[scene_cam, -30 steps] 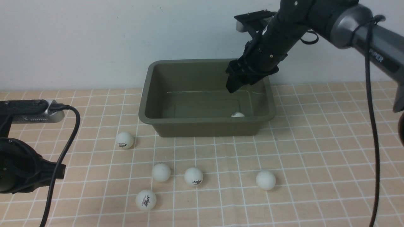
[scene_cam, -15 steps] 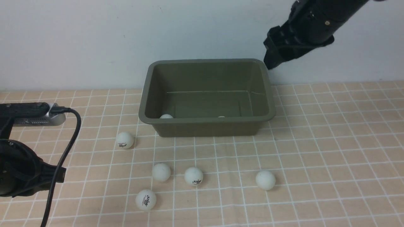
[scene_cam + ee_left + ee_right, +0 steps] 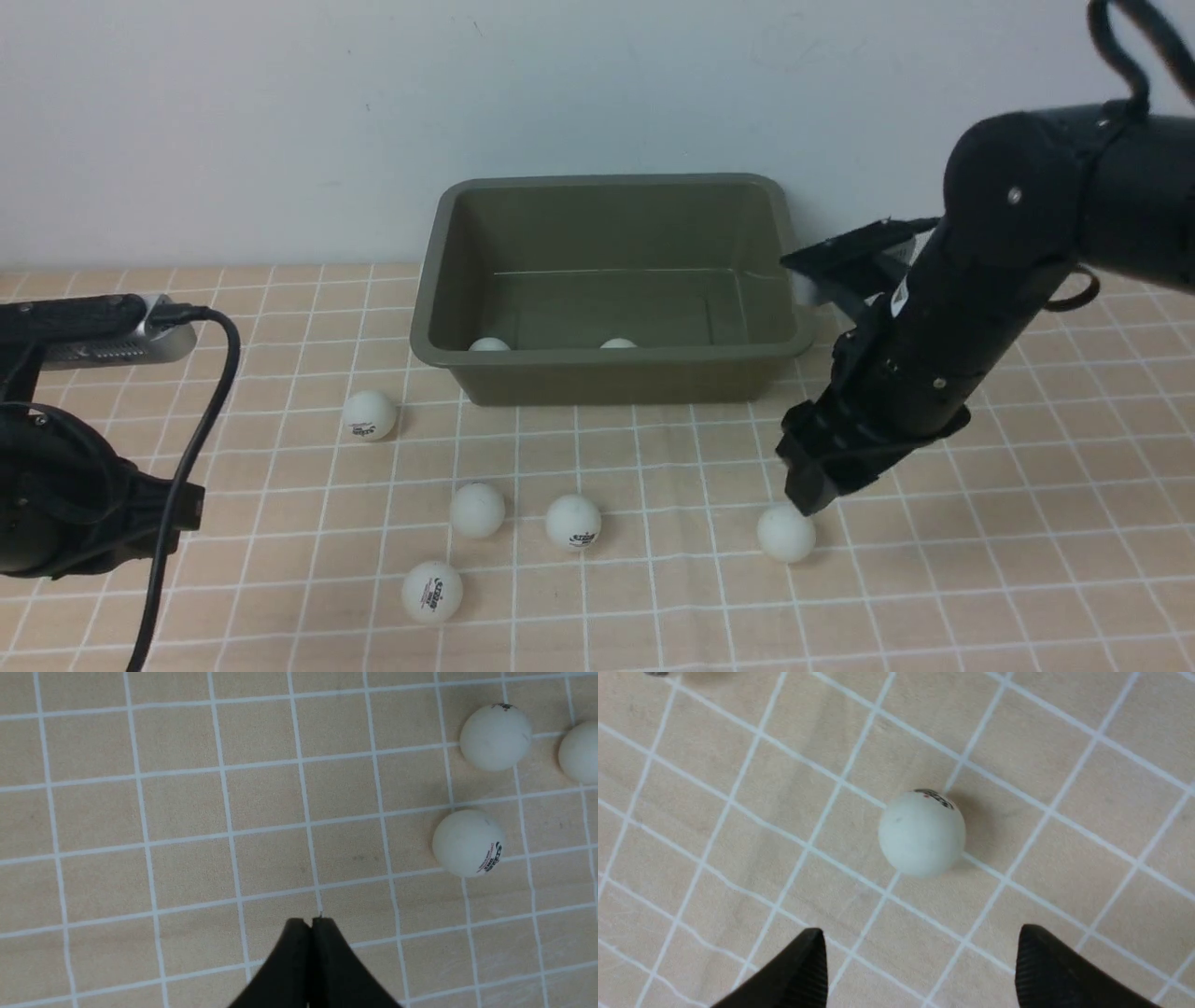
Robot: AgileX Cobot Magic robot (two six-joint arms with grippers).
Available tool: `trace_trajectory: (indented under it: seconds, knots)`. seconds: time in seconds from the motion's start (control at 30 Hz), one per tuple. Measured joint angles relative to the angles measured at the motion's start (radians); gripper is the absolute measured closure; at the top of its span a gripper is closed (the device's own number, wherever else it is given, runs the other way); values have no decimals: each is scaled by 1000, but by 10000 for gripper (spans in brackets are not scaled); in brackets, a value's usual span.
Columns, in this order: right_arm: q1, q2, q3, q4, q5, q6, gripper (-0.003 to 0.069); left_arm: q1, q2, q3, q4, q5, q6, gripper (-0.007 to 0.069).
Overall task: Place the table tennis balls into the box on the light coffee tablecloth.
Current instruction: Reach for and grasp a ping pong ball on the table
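Five balls [image 3: 572, 522] lie loose on the cloth [image 3: 980, 560] in front of the box [image 3: 607, 378]. Two more sit inside it against the near side, only their tops showing over the rim, one [image 3: 489, 344] toward the left corner and one [image 3: 618, 343] near the middle. The box stands on the cloth at its far edge, close to the wall [image 3: 280, 112].

The right arm [image 3: 971, 345] enters from the right edge, bends at a high joint and slopes steeply down and leftward past the box's right end. Its wrist is pitched so that the right fingers [image 3: 810, 485] point down at the cloth, just above and to the right of the rightmost loose ball [image 3: 786, 533], which lies well apart from the other four. In the right wrist view these fingers [image 3: 794, 975] stand wide apart with nothing between them. That ball [image 3: 921, 833] lies on the cloth beyond the tips, centred on the gap and clear of both.

The left arm [image 3: 56, 495] sits low at the left edge, its cable [image 3: 191, 439] looping down beside it, away from every ball. The left fingers [image 3: 289, 970], seen in the left wrist view, are pressed together and empty. They aim down at bare cloth, with two balls [image 3: 467, 843] and the edge of a third off to one side.
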Motion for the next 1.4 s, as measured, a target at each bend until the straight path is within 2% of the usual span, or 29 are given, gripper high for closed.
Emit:
trace_trajectory:
  seconds: [0.27,0.47,0.77,0.87,0.97,1.2,1.4]
  knots:
    - [94,81,1,-91,-63,23,170,0,0,0,-31,0,39,693]
    - [95,151,1,-166,-95,69,170,0,0,0,-31,0,44,693]
    - [95,195,1,-174,-161,74,174,0,0,0,-34,0,44,693]
    - [95,211,1,-174,-161,77,205,0,0,0,-34,0,44,693]
    - [95,216,1,-174,-158,92,295,0,0,0,-34,0,44,693]
    - [95,216,-82,-160,-63,98,301,0,0,0,-34,0,46,693]
    - [95,216,-326,-93,105,97,301,0,0,0,-34,0,46,693]
